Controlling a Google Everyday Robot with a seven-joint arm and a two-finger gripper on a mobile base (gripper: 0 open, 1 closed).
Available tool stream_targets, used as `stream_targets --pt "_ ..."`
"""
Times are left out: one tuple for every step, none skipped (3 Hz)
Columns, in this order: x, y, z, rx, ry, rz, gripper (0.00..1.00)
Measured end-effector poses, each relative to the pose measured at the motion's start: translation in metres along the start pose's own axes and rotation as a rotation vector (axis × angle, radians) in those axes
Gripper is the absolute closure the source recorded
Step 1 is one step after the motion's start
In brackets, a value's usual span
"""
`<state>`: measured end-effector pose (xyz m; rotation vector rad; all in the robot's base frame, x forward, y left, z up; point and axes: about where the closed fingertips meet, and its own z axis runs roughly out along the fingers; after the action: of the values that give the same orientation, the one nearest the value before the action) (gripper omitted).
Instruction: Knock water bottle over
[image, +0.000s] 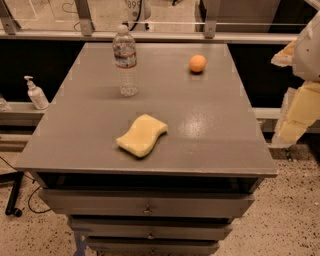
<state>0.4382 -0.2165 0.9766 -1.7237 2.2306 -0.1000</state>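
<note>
Water bottle (125, 60): upright, far-left part of table (210, 130), apart from sponge (142, 135).
Gripper (300, 112): beyond right table edge, well apart from bottle; open.
Risks: long cross-table sweep likely clips orange ball (197, 63); felled bottle may roll off edge.

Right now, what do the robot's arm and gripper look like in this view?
Only part of them shows, at the right edge of the view beside the table. There is a rounded white arm housing, and below it the gripper, made of blocky pale-yellow segments with lighter edges. No cables, markings or labels are visible on either.
</note>
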Motion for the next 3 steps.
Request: stream_targets --pt "0.000 0.000 0.000 0.000 0.000 0.000 0.00" --pt "-0.004 0.000 0.003 -0.009 -0.029 -0.009 0.00" --pt "-0.020 0.000 0.028 -0.044 -0.103 -0.018 0.00"
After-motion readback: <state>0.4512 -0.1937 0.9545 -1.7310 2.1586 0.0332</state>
